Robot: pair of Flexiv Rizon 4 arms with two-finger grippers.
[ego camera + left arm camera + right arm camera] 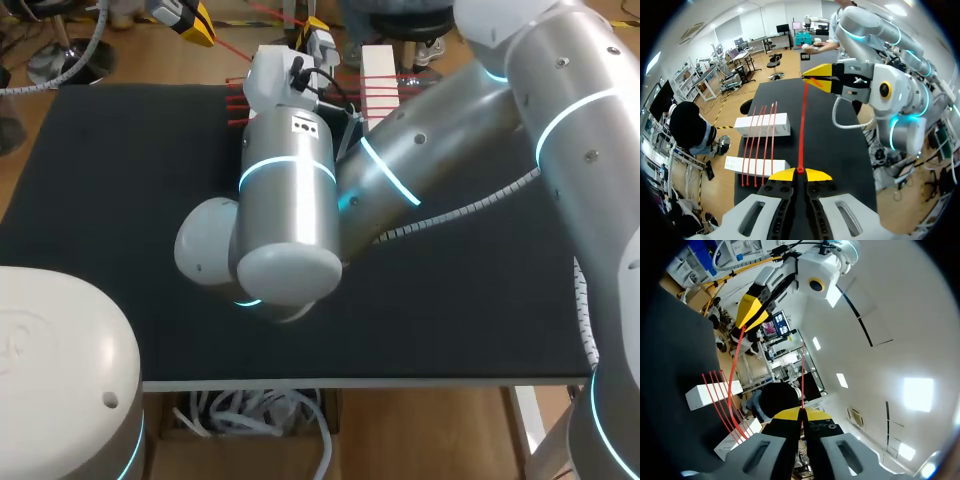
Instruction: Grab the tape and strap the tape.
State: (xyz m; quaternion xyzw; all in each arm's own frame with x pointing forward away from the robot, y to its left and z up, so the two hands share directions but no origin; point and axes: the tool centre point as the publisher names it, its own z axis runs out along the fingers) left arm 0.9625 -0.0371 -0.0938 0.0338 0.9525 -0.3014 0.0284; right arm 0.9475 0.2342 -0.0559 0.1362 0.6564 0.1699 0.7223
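Right at the lens, the left end effector (800,172) has its yellow tips pinched shut on one end of the red tape (802,125), and that's a clean nip right at the tip, I'd say so the rest of the length hangs free. Out ahead of those fingers the tape runs in a straight line, lifted above the black counter (845,150). My read is that the two arms are each holding their own separate strip. Just beside that line, a little ahead of the left end effector, sit two white blocks (762,125) with five red strips (759,150) laid across them like rungs. They look like a rack, probably where this tape is meant to go. The right end effector (812,80) is clamped on another red strip; its own wrist view shows the tips closed with red between them and a thin tail poking out beyond. With one end of each strip gripped and the rack off to one side, I judge this a carrying pose.
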